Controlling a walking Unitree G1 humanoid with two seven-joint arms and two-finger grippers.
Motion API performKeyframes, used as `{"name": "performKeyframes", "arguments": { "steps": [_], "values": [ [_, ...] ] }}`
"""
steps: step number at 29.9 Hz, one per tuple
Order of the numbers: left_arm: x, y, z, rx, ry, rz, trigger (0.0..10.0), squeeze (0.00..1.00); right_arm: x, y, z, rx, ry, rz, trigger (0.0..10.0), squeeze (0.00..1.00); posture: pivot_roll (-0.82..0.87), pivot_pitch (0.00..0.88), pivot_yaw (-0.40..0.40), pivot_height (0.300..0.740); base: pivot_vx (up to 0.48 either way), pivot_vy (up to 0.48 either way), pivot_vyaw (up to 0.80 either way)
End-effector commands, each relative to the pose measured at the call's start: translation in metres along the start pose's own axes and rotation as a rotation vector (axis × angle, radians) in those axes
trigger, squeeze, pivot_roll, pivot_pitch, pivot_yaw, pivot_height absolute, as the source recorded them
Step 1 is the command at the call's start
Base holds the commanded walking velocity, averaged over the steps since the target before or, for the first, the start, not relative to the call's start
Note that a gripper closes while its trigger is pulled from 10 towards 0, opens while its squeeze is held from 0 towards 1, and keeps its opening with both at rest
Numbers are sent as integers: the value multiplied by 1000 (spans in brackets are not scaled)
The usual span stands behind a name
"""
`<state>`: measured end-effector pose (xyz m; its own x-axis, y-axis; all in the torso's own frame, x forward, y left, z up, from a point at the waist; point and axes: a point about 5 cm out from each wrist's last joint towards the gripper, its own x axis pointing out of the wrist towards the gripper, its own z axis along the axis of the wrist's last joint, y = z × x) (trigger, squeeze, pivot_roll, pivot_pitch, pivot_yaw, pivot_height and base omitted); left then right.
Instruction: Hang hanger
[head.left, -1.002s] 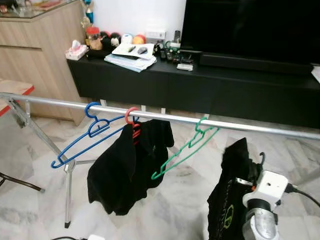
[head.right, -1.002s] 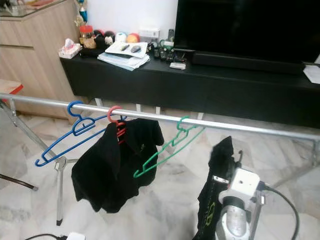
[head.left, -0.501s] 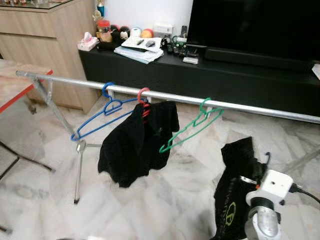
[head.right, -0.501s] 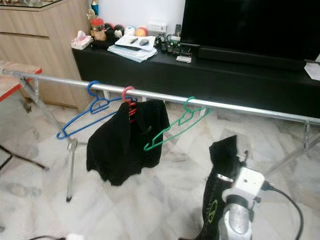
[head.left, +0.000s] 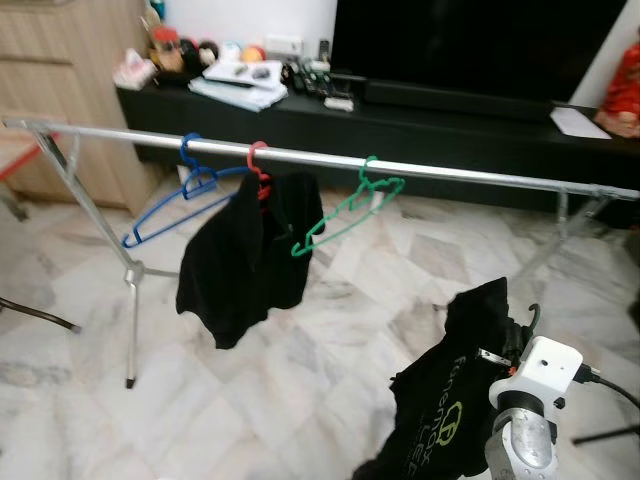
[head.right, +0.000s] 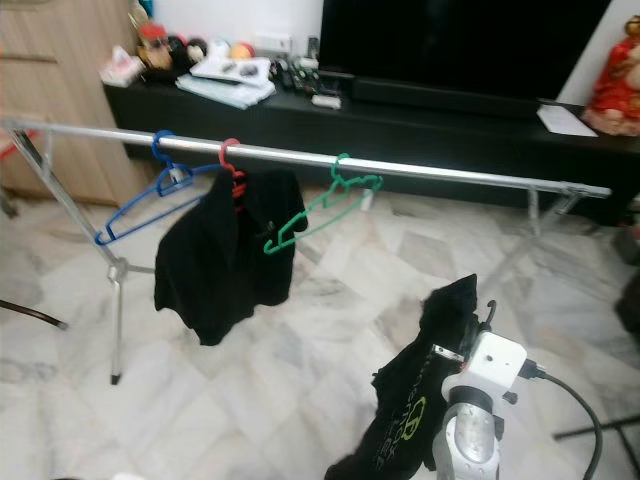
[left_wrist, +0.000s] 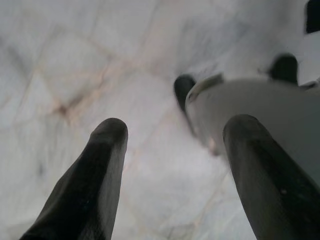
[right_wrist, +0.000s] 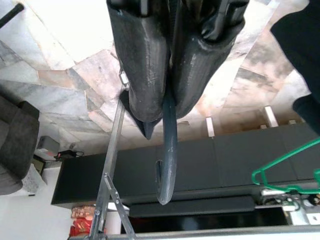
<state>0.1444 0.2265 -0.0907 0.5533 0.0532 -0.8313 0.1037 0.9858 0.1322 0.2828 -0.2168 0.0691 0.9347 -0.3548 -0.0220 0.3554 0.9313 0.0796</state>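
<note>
The dark hanger, carrying a black printed garment that droops below the wrist, is gripped at its neck by the clenched right end effector, low and well short of the silver rail. From the end effector its hook points up and forward toward the free stretch of rail beyond the green hanger, the blue hanger and the red hanger with its black shirt; the right arm is judged nearer. The left end effector is seen released above the marble floor.
</note>
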Motion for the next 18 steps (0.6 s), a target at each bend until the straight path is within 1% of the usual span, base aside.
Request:
{"name": "performKeyframes", "arguments": {
  "steps": [1, 2, 3, 4, 7, 9, 11, 12, 13, 18],
  "values": [
    [-1, -19, -13, -8, 52, -41, 10000, 0, 2, -2, 5, -1, -25, -6, 10000, 0, -49, 119, -59, 740, -296, 0, 0],
    [0, -23, -13, -7, 51, -44, 10000, 0, 2, -2, 5, -1, -25, -7, 10000, 0, -49, 119, -59, 740, -296, 0, 0],
    [1, -30, -10, -6, 48, -52, 10000, 0, 2, -2, 5, -1, -24, -7, 10000, 0, -49, 120, -59, 740, -296, 0, 0],
    [1, -30, -10, -6, 48, -52, 10000, 0, 2, -2, 5, -1, -24, -7, 10000, 0, -49, 120, -59, 740, -296, 0, 0],
    [3, -45, -4, -3, 42, -67, 10000, 0, 3, -2, 5, -3, -20, -7, 10000, 0, -47, 121, -57, 740, -295, 0, 0],
    [4, -46, -3, -2, 41, -68, 10000, 0, 3, -2, 5, -3, -20, -7, 10000, 0, -47, 121, -57, 740, -296, 0, 0],
    [4, -44, -1, -2, 40, -65, 10000, 0, 3, -1, 5, -3, -20, -6, 10000, 0, -47, 121, -57, 740, -289, 0, 0],
    [4, -40, -1, -2, 40, -58, 10000, 0, 3, -1, 5, -3, -19, -4, 10000, 0, -47, 121, -56, 740, -262, 0, 0],
    [4, -38, -1, -2, 40, -56, 10000, 0, 4, -1, 5, -3, -19, -4, 10000, 0, -47, 121, -56, 740, -262, 0, 0],
    [3, -22, -3, 0, 44, -33, 10000, 0, 5, 1, 4, -4, -13, 3, 10000, 0, -44, 122, -56, 740, 0, 0, 0]
  ]
}}
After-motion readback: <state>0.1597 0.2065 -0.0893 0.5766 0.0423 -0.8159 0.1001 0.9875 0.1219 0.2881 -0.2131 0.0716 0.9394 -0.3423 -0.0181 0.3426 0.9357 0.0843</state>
